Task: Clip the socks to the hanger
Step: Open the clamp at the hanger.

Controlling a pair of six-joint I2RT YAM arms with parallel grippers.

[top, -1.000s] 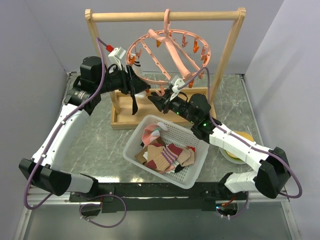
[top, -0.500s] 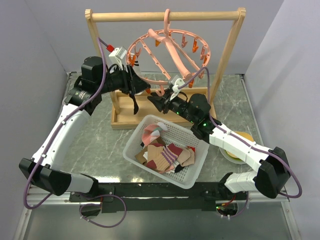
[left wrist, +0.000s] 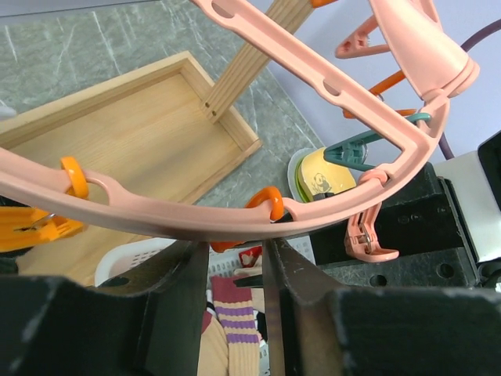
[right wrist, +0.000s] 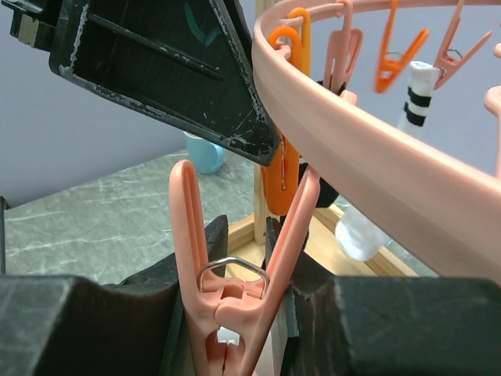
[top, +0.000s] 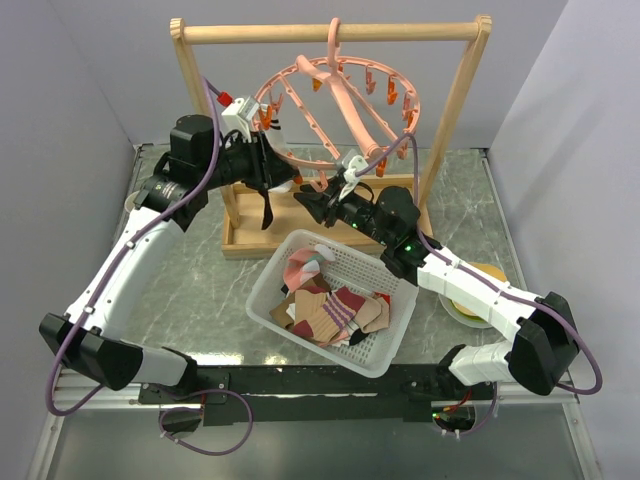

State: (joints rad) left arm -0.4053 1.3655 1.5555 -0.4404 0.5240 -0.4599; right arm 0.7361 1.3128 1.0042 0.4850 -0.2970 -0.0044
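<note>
The salmon-pink ring hanger [top: 345,95] hangs tilted from the wooden rail. My left gripper [top: 268,170] is at its left rim, and its jaws stand close either side of an orange clip [left wrist: 227,245] just under the ring [left wrist: 196,219]. A black sock [top: 266,208] dangles straight below it. My right gripper [top: 318,205] is shut on a pink clip [right wrist: 188,235] hanging from the ring [right wrist: 376,157], right beside the orange clip [right wrist: 280,184]. A white sock with black stripes [right wrist: 415,94] hangs further along. More socks [top: 325,310] lie in the basket.
The wooden rack [top: 330,32] stands on a shallow wooden tray [top: 245,240]. In front of it, the white mesh basket [top: 395,345] sits between the two arms. A yellow dish [top: 480,300] lies behind the right forearm. A teal cup [right wrist: 205,153] is at the back. Grey walls close both sides.
The left gripper's jaws have narrowed round the orange clip and its wrist has shifted slightly right. The right arm and its pink clip have stayed put.
</note>
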